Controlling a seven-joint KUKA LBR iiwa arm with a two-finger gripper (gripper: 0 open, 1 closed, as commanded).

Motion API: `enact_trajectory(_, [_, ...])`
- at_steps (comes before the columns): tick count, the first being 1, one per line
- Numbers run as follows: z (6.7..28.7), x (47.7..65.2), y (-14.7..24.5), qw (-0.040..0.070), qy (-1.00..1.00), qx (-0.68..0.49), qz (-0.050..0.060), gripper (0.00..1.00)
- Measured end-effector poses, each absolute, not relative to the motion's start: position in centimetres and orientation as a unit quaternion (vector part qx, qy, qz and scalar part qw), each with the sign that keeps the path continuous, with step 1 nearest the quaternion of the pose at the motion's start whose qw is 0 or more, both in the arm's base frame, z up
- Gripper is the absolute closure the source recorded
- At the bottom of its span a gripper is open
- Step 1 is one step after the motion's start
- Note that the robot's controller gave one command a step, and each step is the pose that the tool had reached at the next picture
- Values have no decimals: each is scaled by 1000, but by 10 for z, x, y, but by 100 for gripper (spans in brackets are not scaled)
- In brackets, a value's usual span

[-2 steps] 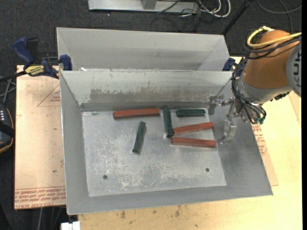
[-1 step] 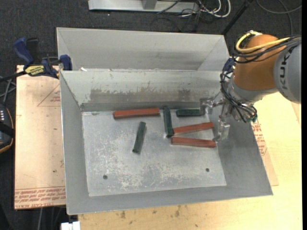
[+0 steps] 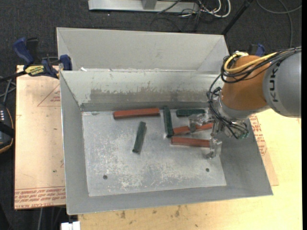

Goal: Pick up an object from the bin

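Claw (image 3: 205, 138) low over grey bin (image 3: 144, 176) floor; jaws spread, released, gripping nothing; lower red bar (image 3: 189, 141) has its end just beside claw, between fingers (image 3: 211, 150); upper red bar (image 3: 184, 129) close above it; green bars (image 3: 168, 122) just past those; lone green bar (image 3: 139, 137) and long red bar (image 3: 136, 113) well apart from claw.

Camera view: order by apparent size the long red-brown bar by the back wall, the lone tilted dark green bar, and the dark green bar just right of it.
1. Long red-brown bar, largest.
2 and 3. Lone tilted dark green bar and neighbouring dark green bar look nearly alike; left unranked.
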State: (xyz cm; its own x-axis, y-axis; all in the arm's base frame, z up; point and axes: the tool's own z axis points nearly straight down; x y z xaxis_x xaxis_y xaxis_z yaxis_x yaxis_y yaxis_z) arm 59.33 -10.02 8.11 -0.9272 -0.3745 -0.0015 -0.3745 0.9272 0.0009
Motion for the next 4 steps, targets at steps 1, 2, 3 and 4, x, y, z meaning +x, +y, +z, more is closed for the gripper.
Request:
enact_trajectory(1, [73, 633, -105, 4, 957, -289, 0, 100])
enact_trajectory(2, [71, 631, -105, 1, 957, -289, 0, 0])
enact_trajectory(3, [71, 631, -105, 1, 957, -289, 0, 100])
enact_trajectory(4, [71, 631, -105, 1, 957, -289, 0, 100])
